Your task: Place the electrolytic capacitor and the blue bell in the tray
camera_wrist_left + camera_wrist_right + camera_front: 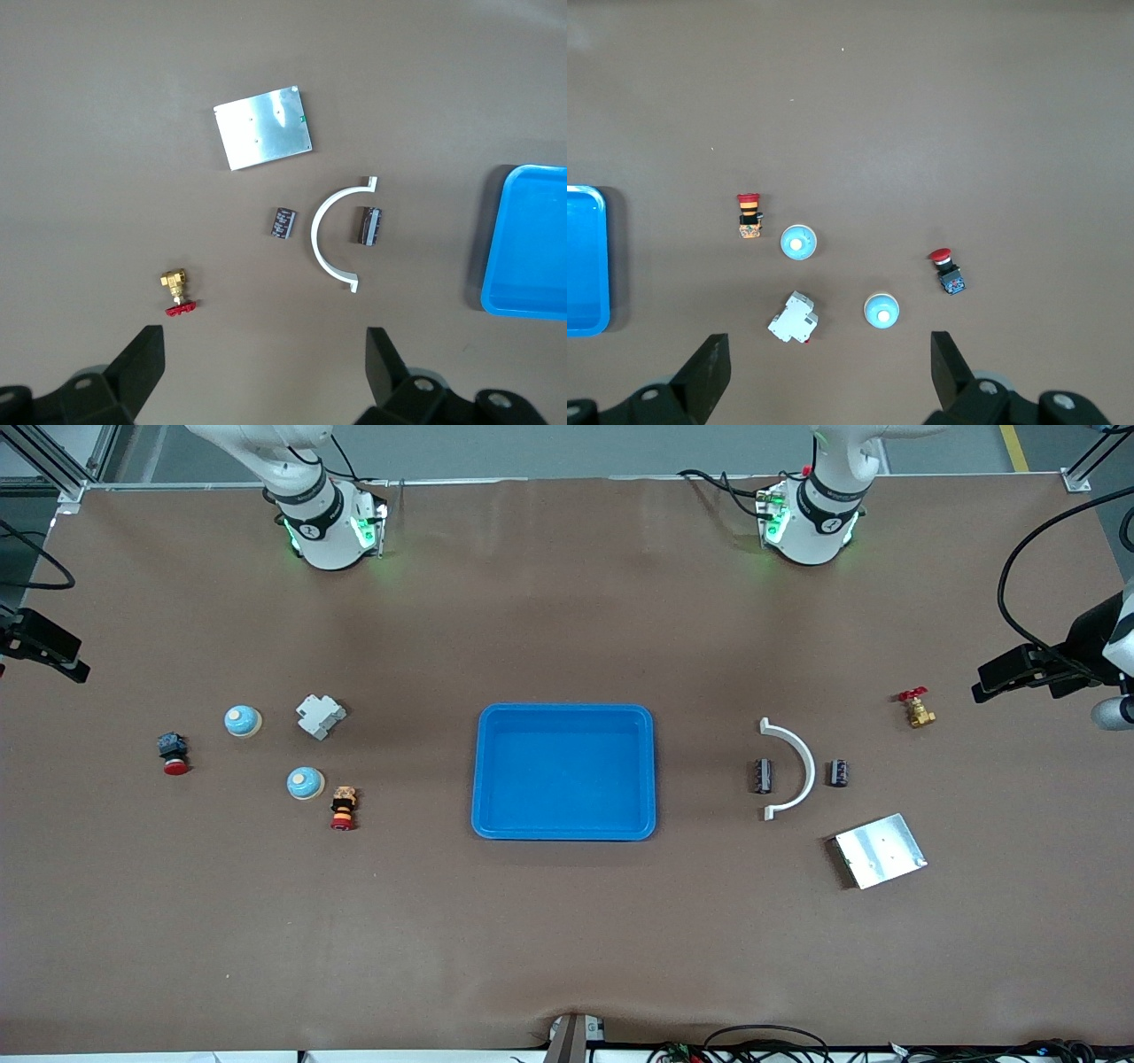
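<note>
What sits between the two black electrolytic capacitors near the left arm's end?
The white curved plastic bracket arcs between the two black cylindrical capacitors, touching neither, in the front and left wrist views.

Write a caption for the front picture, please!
Blue tray sits mid-table, two blue bells and two capacitors waiting at either end.

Glossy plastic tray, matt tabletop
</note>
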`<state>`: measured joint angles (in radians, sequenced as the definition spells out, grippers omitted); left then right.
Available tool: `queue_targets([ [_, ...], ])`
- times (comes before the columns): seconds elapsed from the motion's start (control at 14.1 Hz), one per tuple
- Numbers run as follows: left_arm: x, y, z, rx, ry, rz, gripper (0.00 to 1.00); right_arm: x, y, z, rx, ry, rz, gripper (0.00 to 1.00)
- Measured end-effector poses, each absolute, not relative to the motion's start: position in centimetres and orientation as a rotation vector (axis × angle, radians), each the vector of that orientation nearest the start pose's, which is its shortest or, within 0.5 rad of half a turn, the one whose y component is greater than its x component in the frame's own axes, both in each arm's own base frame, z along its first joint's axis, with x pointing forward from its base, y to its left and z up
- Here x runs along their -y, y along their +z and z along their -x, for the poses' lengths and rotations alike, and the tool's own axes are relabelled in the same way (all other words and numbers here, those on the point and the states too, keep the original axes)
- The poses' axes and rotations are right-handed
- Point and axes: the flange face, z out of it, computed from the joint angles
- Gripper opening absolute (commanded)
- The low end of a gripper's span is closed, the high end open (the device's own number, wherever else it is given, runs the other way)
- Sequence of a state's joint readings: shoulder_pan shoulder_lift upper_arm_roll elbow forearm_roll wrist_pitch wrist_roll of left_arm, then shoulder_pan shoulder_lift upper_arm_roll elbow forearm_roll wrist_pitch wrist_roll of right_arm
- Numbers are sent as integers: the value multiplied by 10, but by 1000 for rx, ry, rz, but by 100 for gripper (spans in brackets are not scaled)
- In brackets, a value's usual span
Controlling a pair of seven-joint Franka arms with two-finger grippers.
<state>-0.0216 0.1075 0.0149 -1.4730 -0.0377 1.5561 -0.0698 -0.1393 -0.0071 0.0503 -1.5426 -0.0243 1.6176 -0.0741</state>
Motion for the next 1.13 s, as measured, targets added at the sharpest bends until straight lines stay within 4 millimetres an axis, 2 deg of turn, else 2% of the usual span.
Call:
queue_targets([
  [0.14, 6, 605, -586, 107, 55, 3174, 100, 52, 641, -556, -22, -125, 3170, 100],
  [0.28, 2, 591, -588, 119, 106, 3171, 100, 52, 637, -557, -21, -119, 3170, 100],
  [0.42, -1, 563, -594, 128, 179, 3166, 100, 51, 636, -557, -21, -118, 3170, 100],
  [0.64, 0, 506, -605, 129, 240, 3160, 100, 52, 636, -557, -22, -118, 3170, 100],
  [0.78, 4, 474, -604, 122, 269, 3157, 100, 52, 636, -557, -22, -118, 3170, 100],
  [1.13, 6, 412, -593, 122, 289, 3153, 100, 52, 632, -558, -21, -125, 3170, 100],
])
